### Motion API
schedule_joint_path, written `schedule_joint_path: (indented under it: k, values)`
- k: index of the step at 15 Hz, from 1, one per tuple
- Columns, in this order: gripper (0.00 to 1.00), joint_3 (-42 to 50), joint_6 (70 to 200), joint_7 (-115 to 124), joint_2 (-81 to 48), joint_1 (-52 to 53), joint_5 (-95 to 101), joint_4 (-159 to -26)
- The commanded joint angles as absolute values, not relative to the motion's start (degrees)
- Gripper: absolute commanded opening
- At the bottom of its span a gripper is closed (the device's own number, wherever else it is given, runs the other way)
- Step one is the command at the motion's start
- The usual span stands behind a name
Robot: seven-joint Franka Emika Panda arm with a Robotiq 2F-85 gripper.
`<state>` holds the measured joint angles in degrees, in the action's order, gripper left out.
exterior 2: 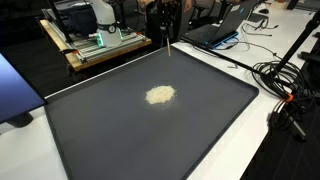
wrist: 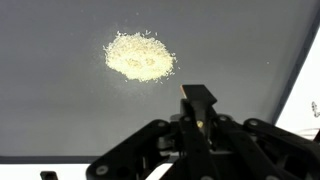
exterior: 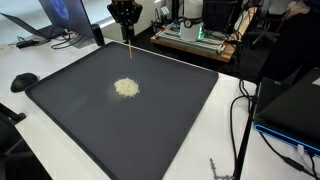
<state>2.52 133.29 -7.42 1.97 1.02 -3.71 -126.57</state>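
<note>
1. Gripper (wrist: 198, 100): the jaws are pressed together on a thin pale stick (exterior: 130, 45). In the wrist view only a tan sliver of it shows between the fingertips, seen end-on.

2. Stick axis: in both exterior views the stick hangs close to vertical below the gripper, with its long axis pointing down at the dark mat (exterior: 60, 100). The lower end stops well above the mat.

3. Key relation: the pile of pale grains (wrist: 140, 56) is apart from the stick tip. In the wrist view the pile lies ahead of the fingertips and to the upper left. In an exterior view the pile (exterior: 126, 88) sits near the mat's centre, while the stick comes down over the mat's far part, between the pile and the far edge. Bare mat separates the two.

4. Pile form: roughly round and low, with loose grains scattered at its rim.

5. Surroundings: the mat lies on a white table (exterior: 25, 65). Cables (exterior: 240, 120) run along one side and a laptop (exterior: 60, 15) stands beyond the far edge.
</note>
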Motion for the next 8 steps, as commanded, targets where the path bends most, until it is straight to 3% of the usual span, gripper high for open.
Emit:
schedule_joint_path:
  k: [1,8]
  values:
    - [0.03,2.7,131.81,-8.0,1.49,-0.51,-3.91,-126.07]
    - [0.03,3.91,131.82,-14.08,2.75,-2.45,-5.77,-127.35]
